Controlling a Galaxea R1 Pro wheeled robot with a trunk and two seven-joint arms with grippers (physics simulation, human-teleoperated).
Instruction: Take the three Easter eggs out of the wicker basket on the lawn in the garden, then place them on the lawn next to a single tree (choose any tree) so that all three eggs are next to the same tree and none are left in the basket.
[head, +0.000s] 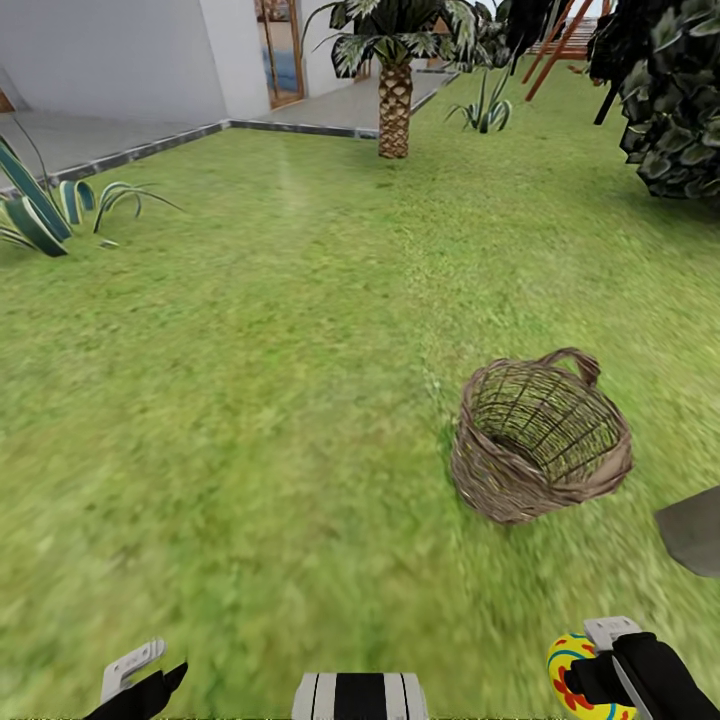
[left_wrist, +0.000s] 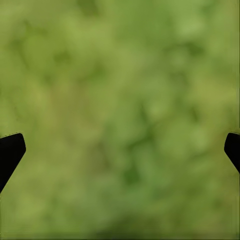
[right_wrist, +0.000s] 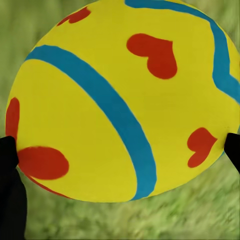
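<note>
Easter egg in your right gripper is the thing to carry now — in the right wrist view the yellow shell with its blue bands and red marks sits between the two dark fingertips, clamped at its flanks, with blurred lawn behind it. Your left gripper hangs over bare grass with its jaws spread wide and nothing between them. Take the wicker basket as your landmark: it stands on the lawn ahead of the right gripper and slightly inboard of it, tilted, and the part of its inside you can see looks empty, though the near wall hides the bottom. No smooth-trunked tree is plainly in view; beyond the basket, far up the lawn, stands only the palm, which is a tree that will do, and to the far right of the basket hangs dark foliage whose trunk is cut off by the frame edge. My judgement is that the drop spot lies that way — past the basket, on the right arm's side.
</note>
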